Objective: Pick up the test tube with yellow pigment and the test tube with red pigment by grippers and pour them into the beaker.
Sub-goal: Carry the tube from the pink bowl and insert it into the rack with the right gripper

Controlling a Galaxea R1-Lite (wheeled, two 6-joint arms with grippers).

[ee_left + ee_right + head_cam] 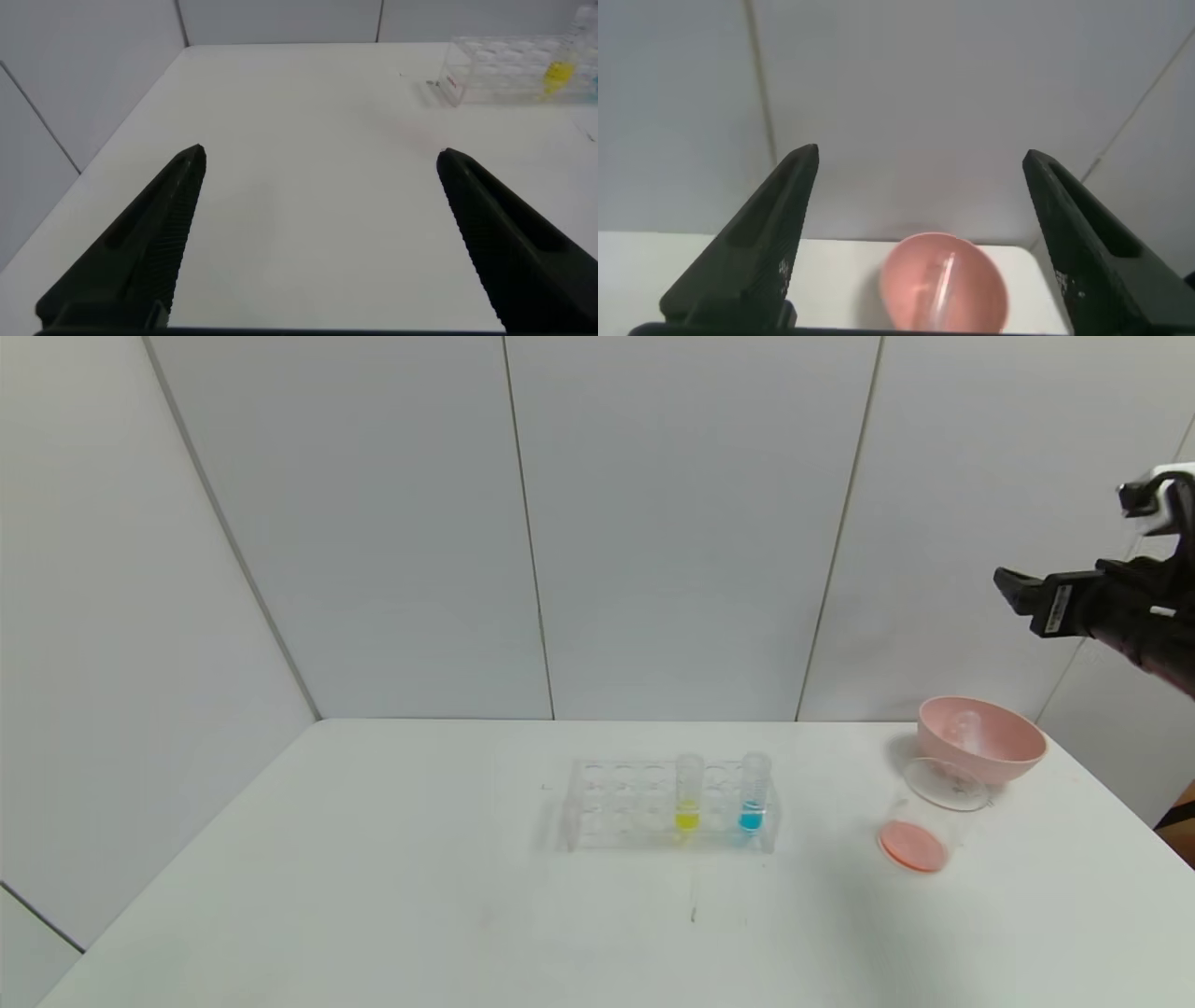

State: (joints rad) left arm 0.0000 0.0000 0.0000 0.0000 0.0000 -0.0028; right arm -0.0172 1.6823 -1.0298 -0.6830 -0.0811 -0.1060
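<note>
— Where is the test tube with yellow pigment [688,792] sitting, and which way is it pointing?

— It is standing upright in the clear tube rack [635,803] near the middle of the white table [373,896], long axis vertical, mouth up, yellow liquid at the rounded bottom. A blue-liquid tube [752,792] is standing upright beside it in the same rack, on the robot's right.

— And the red one?

— A clear tube [966,728] is lying tilted inside the pink bowl [980,739] at the table's right rear corner; I cannot tell its contents. The beaker [929,821] is standing just in front of that bowl, holding pinkish-red liquid at its bottom.

— What is the right gripper [1013,588] doing?

— It is hanging high above the bowl, off the table's right edge, fingers spread wide and gripping nothing. In its wrist view the bowl [943,285] with the tube in it is showing between the two parted fingers [747,252].

— The left gripper [318,243]?

— It is out of the head view. Its own camera is showing it over the table's left part, also spread wide and released, touching nothing, with the rack [505,70] and the yellow tube [559,73] well away.
</note>
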